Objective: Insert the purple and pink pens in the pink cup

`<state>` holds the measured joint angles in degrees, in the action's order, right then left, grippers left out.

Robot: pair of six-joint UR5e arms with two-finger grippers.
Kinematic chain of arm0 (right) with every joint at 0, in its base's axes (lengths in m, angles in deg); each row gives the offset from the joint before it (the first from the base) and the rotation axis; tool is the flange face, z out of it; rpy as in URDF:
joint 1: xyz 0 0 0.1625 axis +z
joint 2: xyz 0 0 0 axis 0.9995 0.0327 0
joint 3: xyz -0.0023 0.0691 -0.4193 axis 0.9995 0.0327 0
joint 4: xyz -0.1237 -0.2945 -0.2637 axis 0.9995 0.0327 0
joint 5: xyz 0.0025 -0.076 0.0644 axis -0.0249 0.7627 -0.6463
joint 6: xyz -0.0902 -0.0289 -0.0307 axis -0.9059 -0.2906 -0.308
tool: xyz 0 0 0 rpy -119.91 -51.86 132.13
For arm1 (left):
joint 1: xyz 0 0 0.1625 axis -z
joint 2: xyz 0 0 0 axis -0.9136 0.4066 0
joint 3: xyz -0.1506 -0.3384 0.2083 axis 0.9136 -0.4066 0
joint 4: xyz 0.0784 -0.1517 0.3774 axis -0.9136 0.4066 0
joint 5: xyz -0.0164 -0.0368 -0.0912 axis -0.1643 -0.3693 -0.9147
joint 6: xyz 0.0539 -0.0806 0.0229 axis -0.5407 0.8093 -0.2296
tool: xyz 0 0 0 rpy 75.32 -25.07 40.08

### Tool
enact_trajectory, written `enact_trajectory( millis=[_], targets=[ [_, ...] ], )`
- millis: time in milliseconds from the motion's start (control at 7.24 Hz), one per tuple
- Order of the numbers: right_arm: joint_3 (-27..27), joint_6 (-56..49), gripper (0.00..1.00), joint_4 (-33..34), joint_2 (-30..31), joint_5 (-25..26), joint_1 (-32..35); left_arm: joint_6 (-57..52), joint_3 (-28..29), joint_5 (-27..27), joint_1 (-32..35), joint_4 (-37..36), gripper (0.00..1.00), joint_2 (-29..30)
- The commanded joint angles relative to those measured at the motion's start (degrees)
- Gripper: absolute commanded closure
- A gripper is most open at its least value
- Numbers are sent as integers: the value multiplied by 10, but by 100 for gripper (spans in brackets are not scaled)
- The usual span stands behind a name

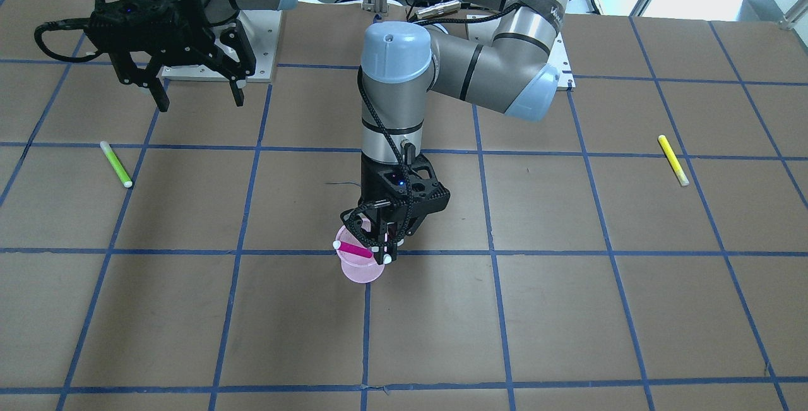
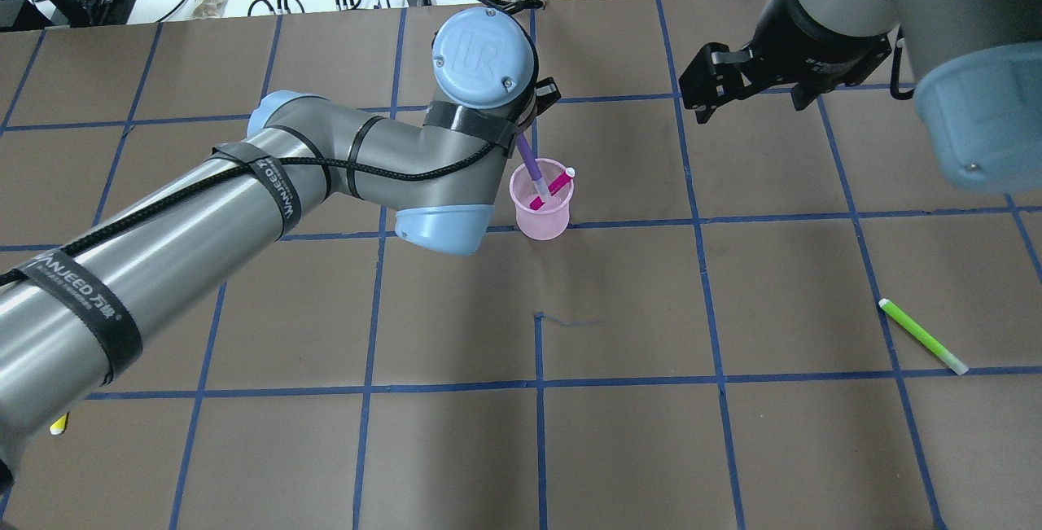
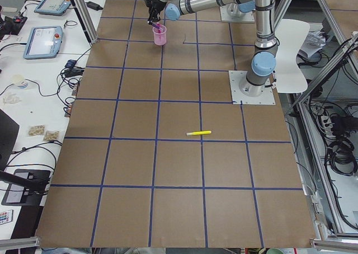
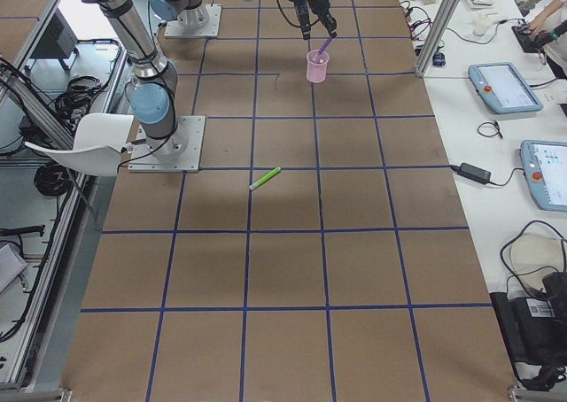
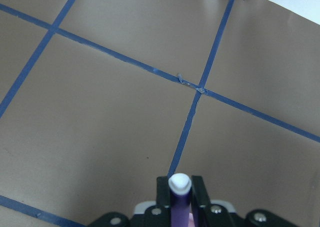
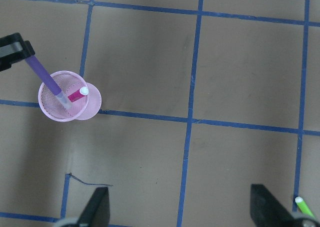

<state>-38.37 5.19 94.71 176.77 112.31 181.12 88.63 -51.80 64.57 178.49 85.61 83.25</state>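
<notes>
Counted, big to small: one table [image 2: 619,448] of brown paper gridded in blue tape, two arms, two grippers, one pink cup [image 2: 541,216], four pens.

Of the left arm [image 2: 244,188]: fills the overhead view and hides its own gripper there; tip visible from across the table, from both sides and from its wrist camera. Of the left gripper [image 5: 179,189]: clamped on the upper end of the purple pen [image 2: 529,159], with the white cap poking out between the fingers [image 5: 162,187]. Of the right gripper [image 1: 201,103]: raised well apart from the cup, spread wide, touching nothing.

Of the pink cup: upright near the table's middle, on a tape line. Of the purple pen: tilted, lower end inside the cup; plain overhead and from the right wrist, almost hidden from across the table. Of the pink pen [image 2: 551,190]: inside the cup, leaning on the rim, white tip out over it. Of the green pen [image 1: 117,163] and yellow pen [image 1: 673,160]: one each, flat on the table, well apart toward opposite ends; overhead, only an end of the yellow showing beside the left arm.
</notes>
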Motion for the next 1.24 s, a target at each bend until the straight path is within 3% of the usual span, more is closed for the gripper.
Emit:
enact_trajectory(
  millis=[0, 138, 276, 691, 967, 1106],
  targets=[
    [-1, -2, 0, 2, -1, 0, 0, 2, 1, 3, 2, -2, 74, 4],
    [-1, -2, 0, 1, -1, 0, 0, 3, 1, 2, 4, -2, 51, 4],
    [-1, -3, 0, 2, -2, 0, 0, 2, 1, 3, 4, -2, 16, 4],
    [0, -3, 0, 2, -1, 0, 0, -2, 3, 2, 4, -17, 0, 0],
    [-1, -3, 0, 2, -2, 0, 0, -7, 11, -7, -12, 0, 0, -16],
    [-1, -3, 0, 3, -2, 0, 0, -37, 15, -55, -39, 45, 0, -25]
  ],
)
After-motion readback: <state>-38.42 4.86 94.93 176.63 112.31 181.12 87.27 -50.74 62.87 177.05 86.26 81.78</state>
